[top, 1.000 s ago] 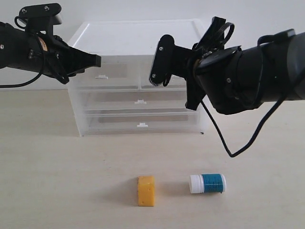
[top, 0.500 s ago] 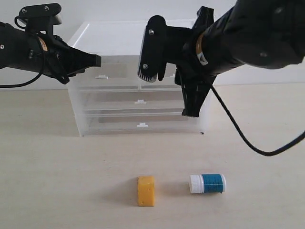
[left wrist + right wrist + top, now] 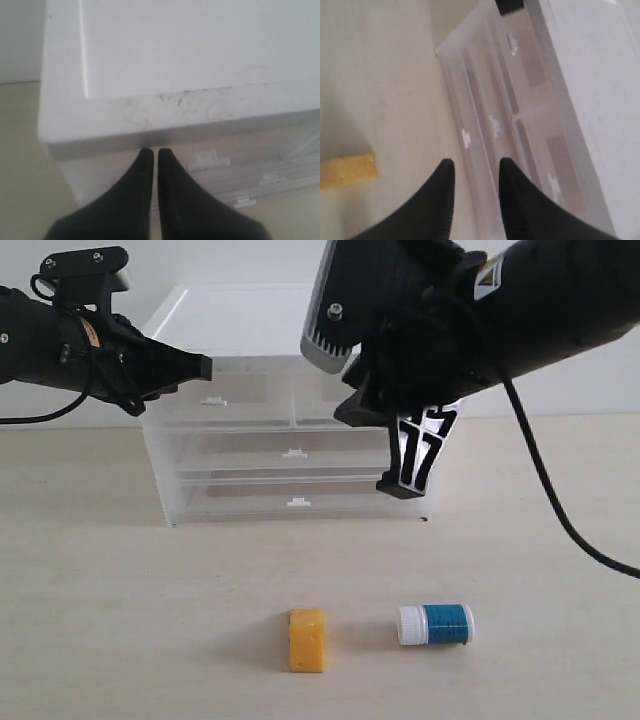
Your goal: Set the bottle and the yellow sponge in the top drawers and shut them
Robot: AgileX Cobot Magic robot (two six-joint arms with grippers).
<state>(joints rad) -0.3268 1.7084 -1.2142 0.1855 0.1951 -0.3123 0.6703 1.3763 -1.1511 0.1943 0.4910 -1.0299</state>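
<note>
Yellow-orange rectangular foam sponge (image 3: 307, 640); small teal-blue plastic bottle (image 3: 447, 623) with white ribbed cap (image 3: 410, 625); translucent plastic drawer chest (image 3: 290, 470), white top, white handles; beige tabletop (image 3: 120, 620).

The right arm (image 3: 520, 320) pretty much blocks the right top drawer (image 3: 315, 402) in the exterior view, so its handle's hidden. In the right wrist view the yellow sponge (image 3: 347, 170) gets chopped off by the frame edge.

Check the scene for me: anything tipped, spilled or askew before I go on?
Only the bottle stands out: it lies on its side on the table, cap toward the yellow sponge. Nothing is spilled, and the chest looks square and closed.
</note>
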